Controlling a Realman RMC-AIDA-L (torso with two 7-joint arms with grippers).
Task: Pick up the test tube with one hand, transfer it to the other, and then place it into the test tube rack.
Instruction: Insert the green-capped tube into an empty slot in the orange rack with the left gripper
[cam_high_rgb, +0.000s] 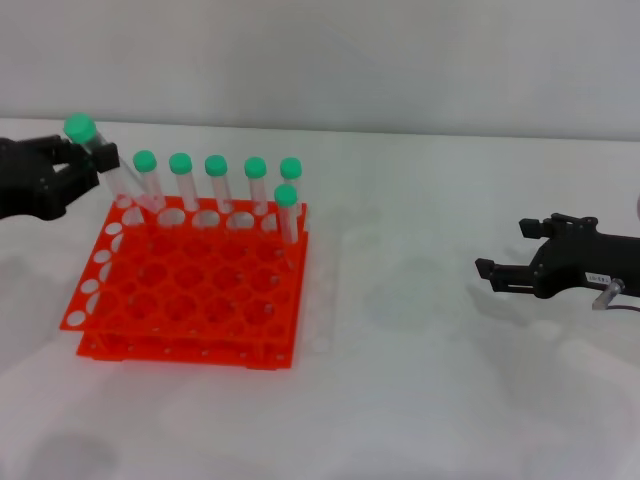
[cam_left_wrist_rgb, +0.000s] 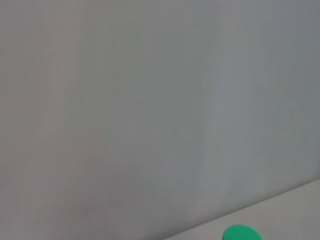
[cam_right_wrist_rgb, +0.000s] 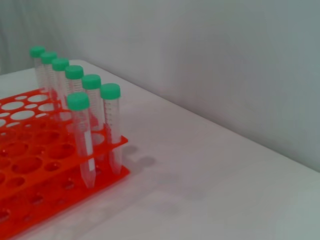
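My left gripper (cam_high_rgb: 90, 160) is at the rack's far left corner, shut on the test tube (cam_high_rgb: 108, 165) just below its green cap. The tube is tilted, with its lower end in the air above the orange-red test tube rack (cam_high_rgb: 190, 300). The left wrist view shows only the tube's green cap (cam_left_wrist_rgb: 241, 233) against the table top, and the wall above. In the right wrist view this tube (cam_right_wrist_rgb: 36, 55) does not show. My right gripper (cam_high_rgb: 510, 250) is open and empty, low over the table to the right of the rack.
Several other green-capped tubes (cam_high_rgb: 216, 180) stand upright in the rack's back row, and one (cam_high_rgb: 286, 210) stands in the second row at the right end. They also show in the right wrist view (cam_right_wrist_rgb: 80, 135). A white wall (cam_high_rgb: 320, 50) runs behind the table.
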